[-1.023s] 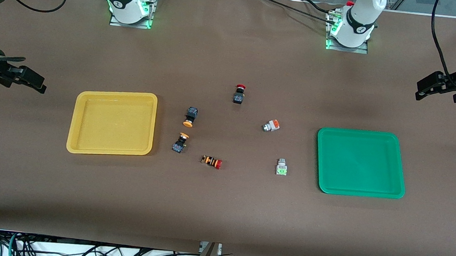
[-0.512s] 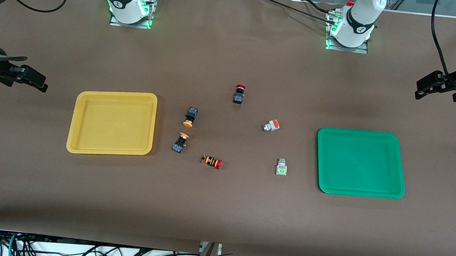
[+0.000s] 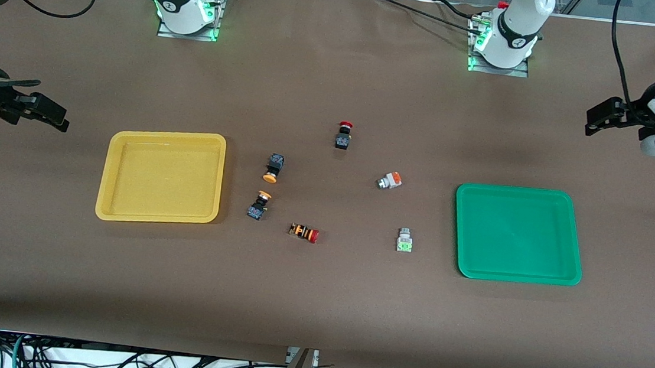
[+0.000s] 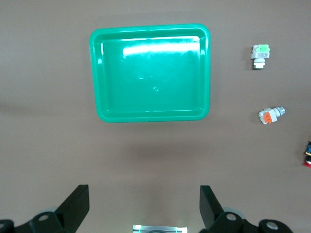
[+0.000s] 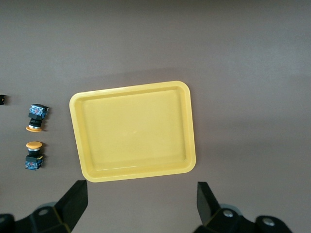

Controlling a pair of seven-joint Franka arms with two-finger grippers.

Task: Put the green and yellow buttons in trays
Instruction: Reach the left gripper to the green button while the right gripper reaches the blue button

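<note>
We judge that the task has not begun: both trays are empty and all four wanted buttons lie on the brown, matte tabletop (image 3: pixel 317 302).

The yellow tray (image 3: pixel 157 218) and the green tray (image 3: pixel 518 278) are shallow glossy plastic, rectangular with rounded corners and a raised rim. The right end effector (image 3: pixel 43 112) hangs over bare tabletop at the right arm's end, its fingers wide apart and holding nothing; the yellow tray lies just past it toward the middle. The left end effector (image 3: pixel 603 116) is over the left arm's end, also wide and empty, with the green tray near it toward the middle.

The small parts lie between the trays, well apart from both end effectors. Two black-bodied buttons with round yellow-orange caps (image 3: pixel 273 167) (image 3: pixel 259 204) lie beside the yellow tray. The whitish-grey button with an orange end (image 3: pixel 389 181) and the green-faced button (image 3: pixel 404 240) lie closer to the green tray. The black switch with a red cap (image 3: pixel 343 135) and the orange-striped switch with a red cap (image 3: pixel 303 232) should stay.

All four placements are left to do.
</note>
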